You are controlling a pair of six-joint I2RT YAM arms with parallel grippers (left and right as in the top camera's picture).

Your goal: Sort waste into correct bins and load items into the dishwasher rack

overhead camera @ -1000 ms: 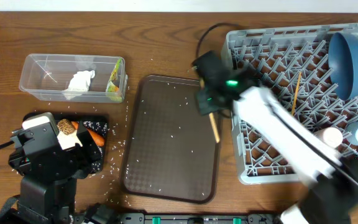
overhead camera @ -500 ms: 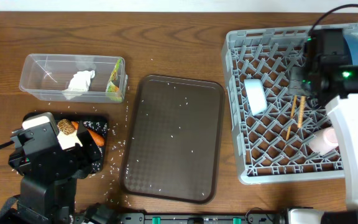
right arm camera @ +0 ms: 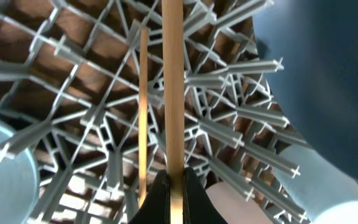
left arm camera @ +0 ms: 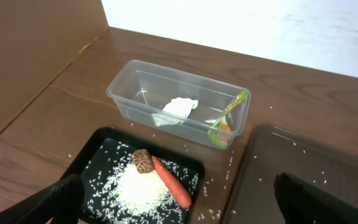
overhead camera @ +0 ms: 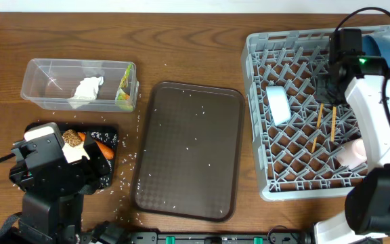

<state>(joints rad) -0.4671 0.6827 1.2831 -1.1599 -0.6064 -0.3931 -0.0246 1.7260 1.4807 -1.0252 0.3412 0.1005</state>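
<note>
My right gripper [overhead camera: 332, 100] hangs over the grey dishwasher rack [overhead camera: 296, 54], shut on one wooden chopstick [right arm camera: 173, 93] that points down among the pegs. The other chopstick [overhead camera: 316, 133] lies in the rack just beside it. Also in the rack are the dark-blue dish [right arm camera: 322, 74], white bowl [overhead camera: 277, 105], pink cup [overhead camera: 353, 153] and light-blue cup [right arm camera: 322, 186]. My left gripper [left arm camera: 179, 211] stands open above the black tray [left arm camera: 92, 155], which holds rice, a carrot [left arm camera: 171, 182] and a brown lump [left arm camera: 143, 160]. The clear tub [overhead camera: 46, 74] holds the napkin [overhead camera: 87, 88] and wrapper [overhead camera: 123, 93].
A brown serving tray [overhead camera: 188, 149] dotted with rice grains lies between the bins and the rack. More grains are scattered on the wooden table around the black tray. The left arm's gripper [overhead camera: 46, 176] covers part of the black tray from above.
My right arm has swung from the brown tray's right edge over to the rack, carrying the chopstick. The left arm has not moved.
</note>
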